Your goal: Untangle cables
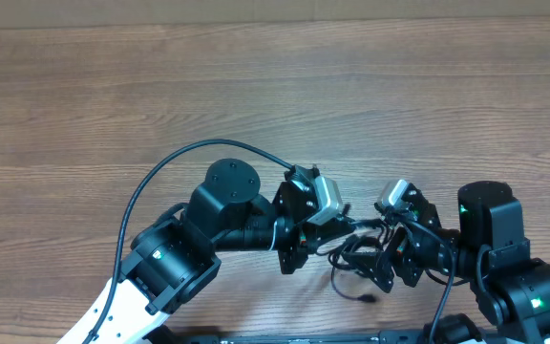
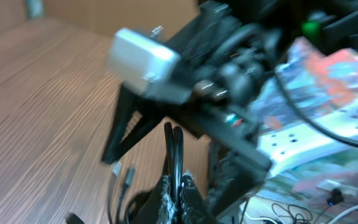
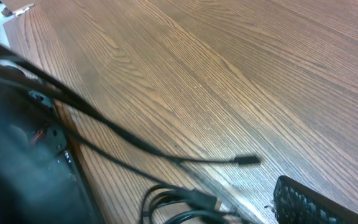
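One tangle of cables [image 1: 336,279] by left gripper [image 2: 174,155] and right gripper [image 1: 378,256]

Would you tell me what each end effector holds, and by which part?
Left end effector: shut, hold on the cables cannot be told. Right end effector: open, holding nothing.

Just a plain brown wood-grain table [image 1: 256,96] here, grain running side to side from overhead. Hanging above it near the front edge, a small messy bunch of thin black cables [image 1: 351,270]. Up close, one end stretched out across the grain to a little plug tip [image 3: 247,160], couple of loose loops hanging just beside.
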You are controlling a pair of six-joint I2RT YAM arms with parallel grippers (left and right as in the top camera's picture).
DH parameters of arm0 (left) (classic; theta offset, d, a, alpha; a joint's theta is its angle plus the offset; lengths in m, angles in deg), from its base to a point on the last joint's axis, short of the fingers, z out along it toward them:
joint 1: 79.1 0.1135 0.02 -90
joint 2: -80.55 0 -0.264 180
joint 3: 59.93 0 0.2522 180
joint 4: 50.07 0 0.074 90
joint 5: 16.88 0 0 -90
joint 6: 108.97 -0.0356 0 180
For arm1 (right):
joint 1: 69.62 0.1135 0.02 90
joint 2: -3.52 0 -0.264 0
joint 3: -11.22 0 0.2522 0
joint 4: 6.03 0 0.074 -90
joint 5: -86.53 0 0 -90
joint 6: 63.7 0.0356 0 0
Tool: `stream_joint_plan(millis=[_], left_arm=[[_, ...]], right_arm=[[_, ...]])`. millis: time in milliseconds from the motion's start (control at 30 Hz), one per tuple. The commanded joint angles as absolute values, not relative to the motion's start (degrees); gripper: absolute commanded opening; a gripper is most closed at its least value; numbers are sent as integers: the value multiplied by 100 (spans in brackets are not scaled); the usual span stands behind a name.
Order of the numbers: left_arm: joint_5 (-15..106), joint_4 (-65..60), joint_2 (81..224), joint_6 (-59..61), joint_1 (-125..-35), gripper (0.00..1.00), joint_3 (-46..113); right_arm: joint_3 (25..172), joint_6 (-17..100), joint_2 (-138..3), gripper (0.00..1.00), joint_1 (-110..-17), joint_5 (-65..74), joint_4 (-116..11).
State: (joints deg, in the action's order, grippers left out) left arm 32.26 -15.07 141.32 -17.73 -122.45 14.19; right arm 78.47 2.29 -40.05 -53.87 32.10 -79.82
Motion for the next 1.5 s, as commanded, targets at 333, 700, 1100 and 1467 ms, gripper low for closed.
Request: stream_joint_plan(millis=[333,700,1100,1467], left_arm=[[2548,-2222,14113,-2005,-12215,4,1469],[2738,-2475,14113,-2005,-12204,4,1469],[5855,-1037,14119,-1212,-12175,97,1469],[5811,-338,14119,-1293,-12180,100,1469]], right_arm=[[7974,248,-3972,100,-5391,3481,-7971],[7974,246,-3972,4,-5391,3590,-7976],[7974,2500,-3972,4,-5398,2784,-7316],[7974,4771,-4136,4,-5398,2351,-6682]])
